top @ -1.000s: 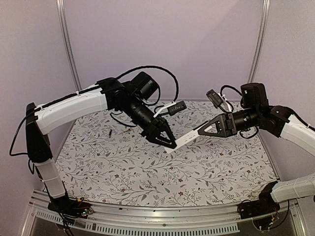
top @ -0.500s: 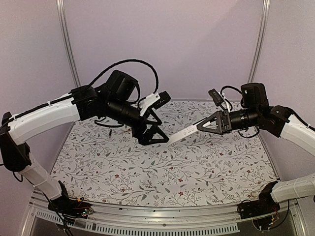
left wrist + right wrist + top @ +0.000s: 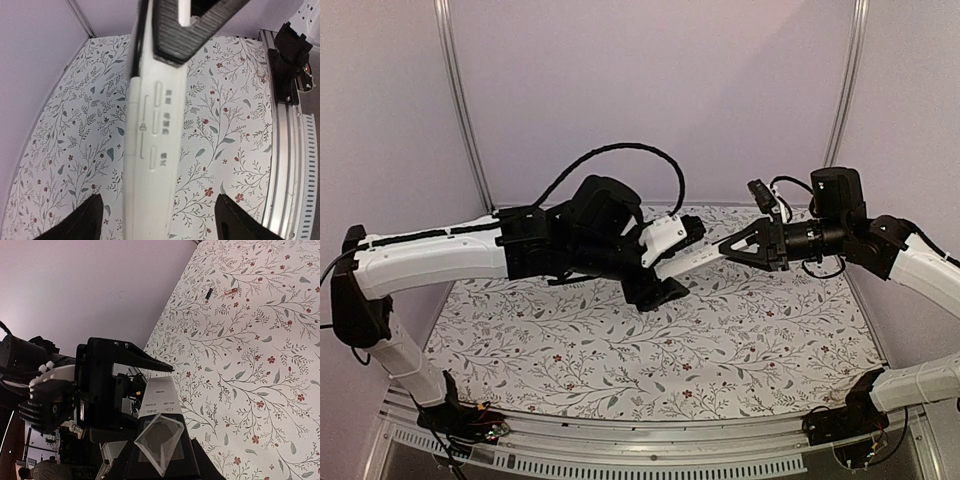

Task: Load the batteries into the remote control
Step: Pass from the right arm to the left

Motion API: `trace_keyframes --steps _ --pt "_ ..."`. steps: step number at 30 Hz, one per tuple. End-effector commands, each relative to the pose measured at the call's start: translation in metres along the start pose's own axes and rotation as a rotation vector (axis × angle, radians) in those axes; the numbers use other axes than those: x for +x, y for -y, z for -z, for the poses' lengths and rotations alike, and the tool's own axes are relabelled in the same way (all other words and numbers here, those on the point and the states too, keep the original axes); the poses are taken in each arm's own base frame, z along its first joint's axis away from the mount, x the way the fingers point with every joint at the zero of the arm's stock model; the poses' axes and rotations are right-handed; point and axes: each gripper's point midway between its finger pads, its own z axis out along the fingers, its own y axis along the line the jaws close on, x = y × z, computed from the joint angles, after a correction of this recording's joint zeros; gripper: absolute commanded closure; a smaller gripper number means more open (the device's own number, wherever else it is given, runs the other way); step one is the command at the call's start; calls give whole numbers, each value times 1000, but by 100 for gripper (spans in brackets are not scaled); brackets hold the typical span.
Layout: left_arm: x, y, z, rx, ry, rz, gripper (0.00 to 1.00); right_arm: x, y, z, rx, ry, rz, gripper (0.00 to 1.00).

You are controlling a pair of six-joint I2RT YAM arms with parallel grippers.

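Observation:
My right gripper (image 3: 738,246) is shut on one end of the white remote control (image 3: 695,257) and holds it in the air over the middle of the mat, pointing left. In the right wrist view the remote (image 3: 161,396) sticks out from my right gripper (image 3: 160,442), with a dark patch and a loose clear film near the fingers. My left gripper (image 3: 665,288) is open and straddles the remote's free end; in the left wrist view the remote (image 3: 155,125) runs between its spread fingertips (image 3: 86,217) with gaps on both sides. The two batteries, blackish (image 3: 208,293) and brass (image 3: 230,291), lie on the far mat.
The floral mat (image 3: 620,350) covers the table. A metal rail (image 3: 287,150) runs along the near edge. Upright poles (image 3: 460,100) stand at the back corners. The left arm hides the batteries in the top view.
My left arm has turned, bringing its open gripper around the remote's free end. My right gripper has turned the remote slightly.

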Motion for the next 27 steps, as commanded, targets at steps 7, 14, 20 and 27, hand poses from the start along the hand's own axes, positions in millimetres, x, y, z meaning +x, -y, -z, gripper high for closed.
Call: trace_keyframes --steps 7,14,20,27 --pt "-7 -4 -20 -174 -56 -154 56 2 -1 -1 -24 4 -47 92" --pt "-2 -8 -16 -162 -97 -153 87 6 -4 -1 -49 -13 -41 89" --pt "8 13 5 115 -103 -30 95 9 -13 6 -65 -14 55 32" --pt "15 31 62 513 -100 215 98 16 -15 28 -4 61 395 19"
